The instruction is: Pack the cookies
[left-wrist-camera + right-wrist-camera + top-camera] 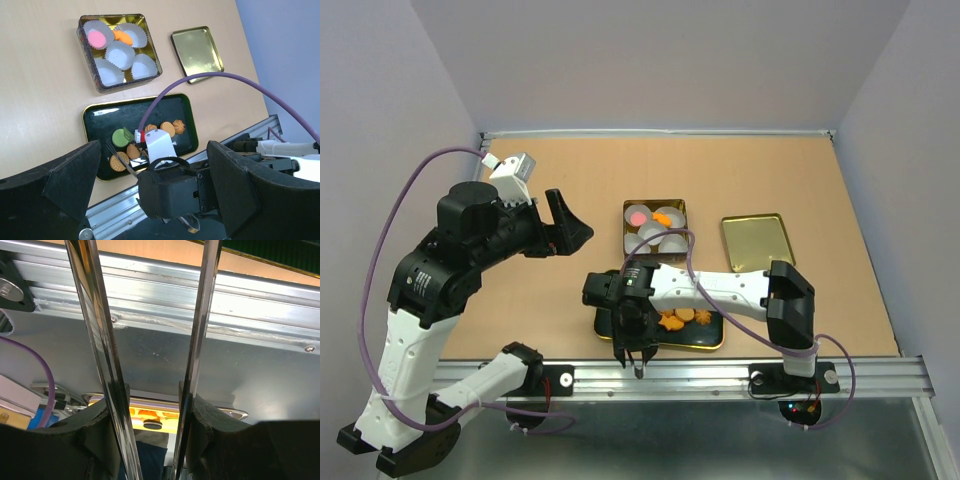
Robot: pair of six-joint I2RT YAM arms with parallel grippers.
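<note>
At the near edge of the surface, the right gripper hangs over the aluminium rail. Its arm reaches leftward from its base, and the wrist is bent down toward the front. The jaws carry two long metal blades that stand apart with nothing between them, so they are open.

Just beyond the rail lies a black tray with a gold rim, partly under the right wrist. Most of the cookies lie loose on it: a green round, tan rounds and orange shaped ones.

Farther back sits a square tin lined with white paper cups. A pink cookie lies in one cup with an orange one beside it. The gold lid lies to the tin's right, apart from it.

The left arm is raised and folded at the elbow. The left gripper is held above the surface to the left of the tin, its jaws spread wide and empty.
</note>
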